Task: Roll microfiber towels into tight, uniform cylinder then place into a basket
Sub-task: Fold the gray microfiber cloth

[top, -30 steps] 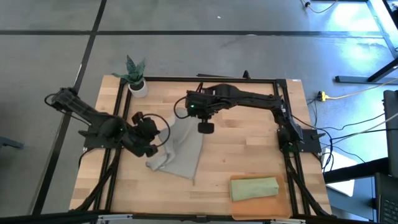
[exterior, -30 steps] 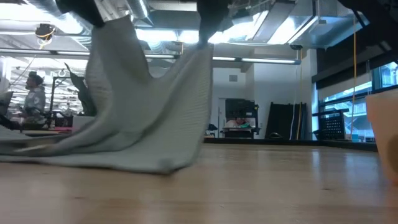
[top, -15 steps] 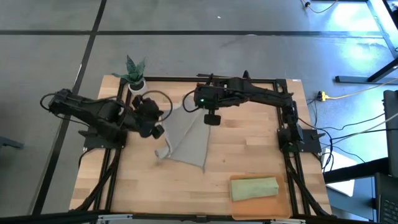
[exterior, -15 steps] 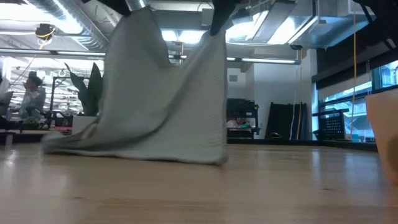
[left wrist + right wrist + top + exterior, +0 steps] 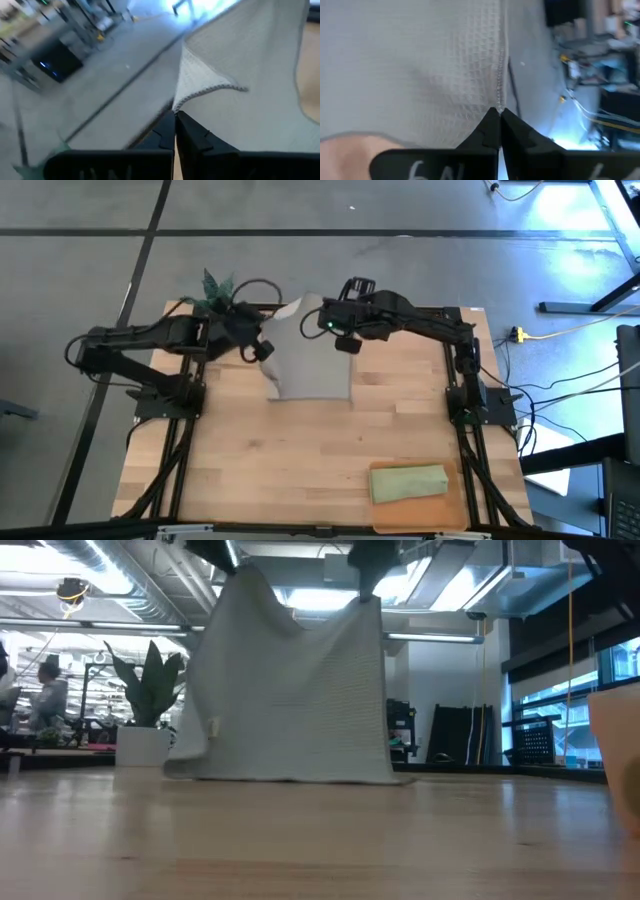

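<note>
The light grey towel [image 5: 310,365] hangs spread between my two grippers over the table's far side; it also shows in the low view [image 5: 290,690]. My left gripper [image 5: 262,350] is shut on its upper left corner. My right gripper [image 5: 347,345] is shut on its upper right corner. The towel's lower edge [image 5: 290,777] rests on the tabletop. The sage green towel [image 5: 408,482] lies rolled in the orange-brown basket [image 5: 420,517] at the near right. My left gripper pinches the grey towel's hemmed corner [image 5: 184,101] between its two fingers. The cloth sags in a shallow curve from this corner toward the other gripper, and the towel hangs below with its lower edge on the table. My right gripper pinches the towel's stitched side hem at the upper corner [image 5: 500,102] between its two fingers, coming from above. The towel hangs below it as a flat sheet, and its bottom edge touches the table.
A small white pot with a green plant [image 5: 213,292] stands at the far left corner, right beside my left arm; it shows left of the towel in the low view [image 5: 145,735]. Bare wood lies between the towel and the basket.
Both grippers have gone up and toward the table's far edge, staying shut on the towel. The towel, earlier draped with much of it lying on the table, has been dragged toward the far edge and now hangs as a spread sheet, only its lower edge on the wood.
</note>
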Motion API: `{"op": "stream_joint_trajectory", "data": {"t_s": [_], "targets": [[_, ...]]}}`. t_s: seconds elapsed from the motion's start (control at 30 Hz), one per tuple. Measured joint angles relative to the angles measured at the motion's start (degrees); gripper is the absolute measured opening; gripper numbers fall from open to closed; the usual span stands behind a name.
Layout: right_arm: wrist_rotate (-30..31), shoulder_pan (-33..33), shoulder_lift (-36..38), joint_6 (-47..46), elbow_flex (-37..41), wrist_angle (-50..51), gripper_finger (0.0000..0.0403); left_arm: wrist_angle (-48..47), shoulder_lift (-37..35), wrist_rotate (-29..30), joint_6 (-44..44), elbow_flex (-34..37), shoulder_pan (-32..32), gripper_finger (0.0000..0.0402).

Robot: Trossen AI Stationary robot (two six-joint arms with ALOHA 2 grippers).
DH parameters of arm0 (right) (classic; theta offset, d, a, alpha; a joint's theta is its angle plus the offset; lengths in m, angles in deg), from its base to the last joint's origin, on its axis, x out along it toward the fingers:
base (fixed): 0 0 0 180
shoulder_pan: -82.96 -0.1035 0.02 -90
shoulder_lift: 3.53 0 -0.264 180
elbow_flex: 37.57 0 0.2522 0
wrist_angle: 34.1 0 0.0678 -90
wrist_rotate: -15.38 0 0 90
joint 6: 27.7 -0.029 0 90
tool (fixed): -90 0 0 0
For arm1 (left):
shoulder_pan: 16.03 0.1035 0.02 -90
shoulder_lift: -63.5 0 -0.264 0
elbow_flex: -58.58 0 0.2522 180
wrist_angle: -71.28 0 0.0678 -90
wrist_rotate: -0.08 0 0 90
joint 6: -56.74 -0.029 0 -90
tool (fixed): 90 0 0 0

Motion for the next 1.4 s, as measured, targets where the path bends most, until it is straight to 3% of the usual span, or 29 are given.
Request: {"op": "stream_joint_trajectory", "data": {"t_s": [0.23, 0.4, 0.57, 0.93, 1.4], "targets": [[11.2, 2.6, 0.0, 2.2, 0.0, -1.0, 0.0007, 19.6, -0.2, -1.4, -19.4, 0.0, 6.6, 0.0], [11.3, 2.1, 1.9, 0.6, 0.0, -1.1, 0.0007, 20.2, -0.7, -8.0, -25.5, 0.0, 6.9, 0.0], [8.0, -1.9, 4.7, -1.6, 0.0, -0.2, 0.0007, 9.8, -0.5, -15.0, -25.0, 0.0, 4.2, 0.0], [-11.0, -12.8, 6.4, -7.8, 1.9, 3.4, 0.0007, -4.1, 0.5, -27.3, -15.1, 0.0, -5.5, 0.0], [-17.8, -22.3, 6.1, -18.0, 9.3, 1.8, 0.0007, -9.5, 1.9, -28.9, -3.0, 0.1, -18.7, 0.0]]}}
